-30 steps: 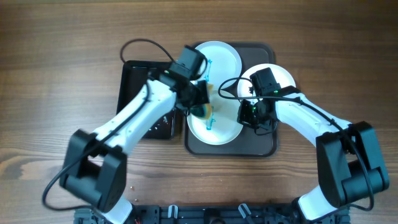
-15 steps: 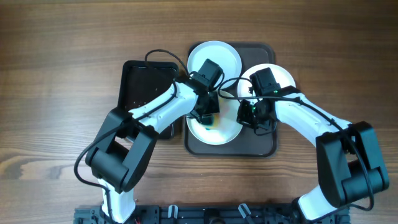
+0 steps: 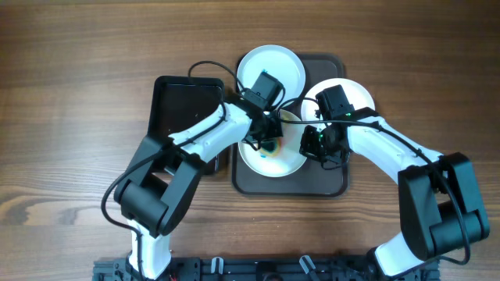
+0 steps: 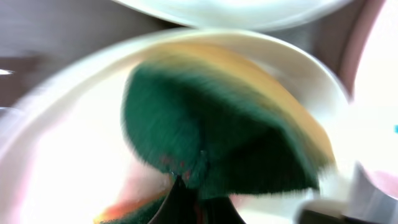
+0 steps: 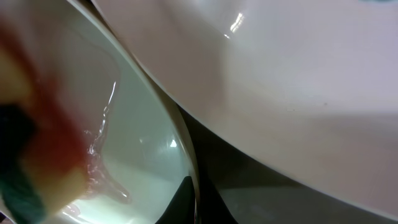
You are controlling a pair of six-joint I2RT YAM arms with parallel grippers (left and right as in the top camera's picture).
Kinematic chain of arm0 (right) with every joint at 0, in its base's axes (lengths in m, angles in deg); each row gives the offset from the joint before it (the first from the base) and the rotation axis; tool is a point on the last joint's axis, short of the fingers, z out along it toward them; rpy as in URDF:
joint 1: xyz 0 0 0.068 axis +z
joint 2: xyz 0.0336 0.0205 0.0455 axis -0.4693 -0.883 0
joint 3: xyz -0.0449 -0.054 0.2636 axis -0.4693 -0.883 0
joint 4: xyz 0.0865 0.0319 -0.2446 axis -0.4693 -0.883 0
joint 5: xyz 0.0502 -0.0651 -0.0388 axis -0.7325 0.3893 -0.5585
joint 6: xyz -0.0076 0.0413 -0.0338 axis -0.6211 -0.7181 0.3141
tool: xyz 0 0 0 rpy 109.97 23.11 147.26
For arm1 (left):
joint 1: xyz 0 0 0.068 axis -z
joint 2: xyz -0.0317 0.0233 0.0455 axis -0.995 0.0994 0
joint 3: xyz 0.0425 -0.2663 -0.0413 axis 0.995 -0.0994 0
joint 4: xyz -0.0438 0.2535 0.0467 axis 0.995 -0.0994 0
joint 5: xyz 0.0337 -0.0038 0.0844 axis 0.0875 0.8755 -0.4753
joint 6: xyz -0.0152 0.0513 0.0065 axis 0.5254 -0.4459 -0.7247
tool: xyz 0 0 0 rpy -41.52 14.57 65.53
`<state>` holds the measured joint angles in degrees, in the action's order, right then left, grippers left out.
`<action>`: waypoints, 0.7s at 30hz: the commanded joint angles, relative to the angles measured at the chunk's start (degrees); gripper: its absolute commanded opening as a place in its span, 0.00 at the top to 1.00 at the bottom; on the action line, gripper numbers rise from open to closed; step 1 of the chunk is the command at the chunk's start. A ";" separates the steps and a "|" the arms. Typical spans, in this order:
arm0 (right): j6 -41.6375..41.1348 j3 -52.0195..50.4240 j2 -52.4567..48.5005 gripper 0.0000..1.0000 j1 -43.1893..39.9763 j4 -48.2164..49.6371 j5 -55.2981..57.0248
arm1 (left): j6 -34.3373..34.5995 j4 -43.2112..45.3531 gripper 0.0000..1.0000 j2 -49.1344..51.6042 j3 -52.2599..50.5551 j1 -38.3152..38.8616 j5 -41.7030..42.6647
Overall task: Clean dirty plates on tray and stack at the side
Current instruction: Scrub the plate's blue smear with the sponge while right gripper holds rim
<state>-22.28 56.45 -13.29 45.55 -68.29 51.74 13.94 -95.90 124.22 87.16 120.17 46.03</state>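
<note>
So the brown tray is parked mid-counter and all three plates are being carried on it. The back plate is being let hang over the far rim, the right plate is poking out past the right edge, and the front plate is lying in the near half. A green and yellow sponge is being pressed down onto the front plate by the left pincer, which is clenched on it (the left wrist view is pretty blurred tbh). The front plate's right rim is being pinched by the right pincer, and in the right wrist view the right plate is being seen overlapping just above that rim. A smaller black tray is sitting just beside the brown one, on its left.
</note>
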 commanded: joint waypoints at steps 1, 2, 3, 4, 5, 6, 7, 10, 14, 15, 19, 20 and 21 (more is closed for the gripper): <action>-0.72 -0.66 -0.85 0.96 0.48 0.42 1.38 | 0.57 1.25 0.96 4.48 -1.18 5.14 16.74; -0.72 -0.66 -0.85 0.95 0.48 0.46 1.42 | 0.55 1.22 0.96 4.48 -1.18 5.55 17.40; -0.74 -0.66 -0.85 0.96 0.48 0.52 1.42 | 0.55 1.14 0.96 4.48 -1.18 5.81 17.46; -0.76 -0.66 -0.85 0.96 0.48 0.57 1.53 | 0.55 0.59 0.96 4.48 -1.18 6.03 17.46; -0.76 -0.66 -0.85 0.96 0.48 0.57 1.60 | 0.55 0.22 0.96 4.48 -1.18 6.03 17.46; -0.79 -0.68 -0.85 0.95 0.48 0.57 1.60 | 0.55 -0.35 0.96 4.48 -1.18 6.01 17.46; -0.76 -0.66 -0.85 0.96 0.48 0.55 1.57 | 0.55 -1.16 0.96 4.48 -1.18 5.77 17.46; -0.76 -0.66 -0.85 0.96 0.48 0.55 1.57 | 0.13 -3.87 0.96 4.48 -1.18 5.07 17.22; -0.74 -0.66 -0.85 0.96 0.48 0.55 1.57 | 0.39 -11.54 0.96 3.93 -1.18 2.80 5.77; -0.74 -0.66 -0.85 0.96 0.48 0.57 1.68 | 0.46 -13.51 0.96 3.48 -1.16 1.99 1.36; -0.68 -0.66 -0.85 0.96 0.48 0.55 2.01 | 2.14 -18.93 0.96 1.22 -1.14 -1.86 -13.99; -0.68 -0.68 -0.85 0.96 0.48 0.55 2.01 | 2.12 -19.21 0.96 0.87 -1.11 -2.67 -15.67; -0.72 -0.66 -0.85 0.96 0.48 0.57 2.01 | 2.12 -19.28 0.96 0.63 -1.14 -3.34 -16.94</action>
<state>-22.65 56.43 -13.32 46.60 -68.05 50.85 14.42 -112.14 124.09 88.93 121.20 48.18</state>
